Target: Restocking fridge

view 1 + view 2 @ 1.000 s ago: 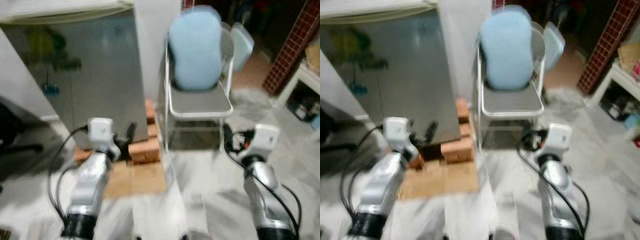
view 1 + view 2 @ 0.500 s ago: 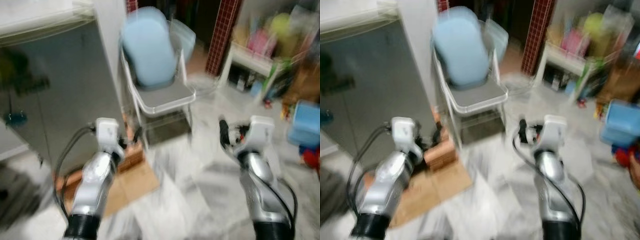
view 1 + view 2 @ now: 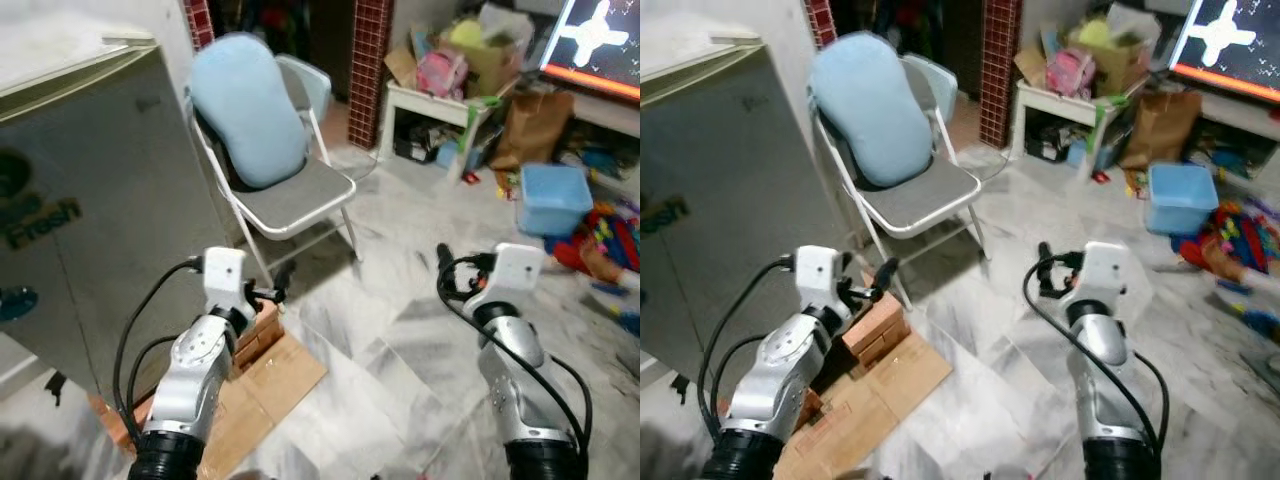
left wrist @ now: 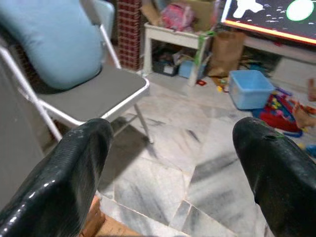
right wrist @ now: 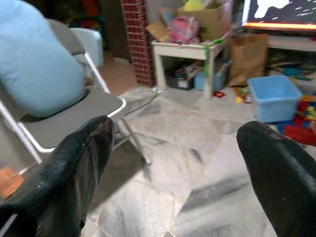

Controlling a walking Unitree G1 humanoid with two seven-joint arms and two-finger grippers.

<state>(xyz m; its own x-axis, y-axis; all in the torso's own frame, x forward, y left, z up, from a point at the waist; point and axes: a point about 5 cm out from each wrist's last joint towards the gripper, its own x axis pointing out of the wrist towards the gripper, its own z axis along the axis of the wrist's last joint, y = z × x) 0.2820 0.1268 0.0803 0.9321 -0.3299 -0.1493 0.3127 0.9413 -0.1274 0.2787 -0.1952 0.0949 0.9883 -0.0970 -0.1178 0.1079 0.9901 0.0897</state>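
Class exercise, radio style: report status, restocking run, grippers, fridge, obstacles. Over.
Left gripper and right gripper open, empty, raised. Fridge at robot's left, door shut. Folding chair with blue cushion stands beside it; bricks and cardboard at its base.

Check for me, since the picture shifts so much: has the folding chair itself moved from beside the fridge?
No. The folding chair stands right beside the fridge as before; the camera turned.

From the head we look forward and down through two eyes, both taking in the fridge (image 3: 90,200) at the left of the frame, the folding chair (image 3: 290,190) at upper centre and the marble floor (image 3: 990,330) below. Each wrist camera sits low, sighting between its own black fingers (image 4: 69,182) across the floor. All our views share the chair and the blue bin (image 5: 274,96).
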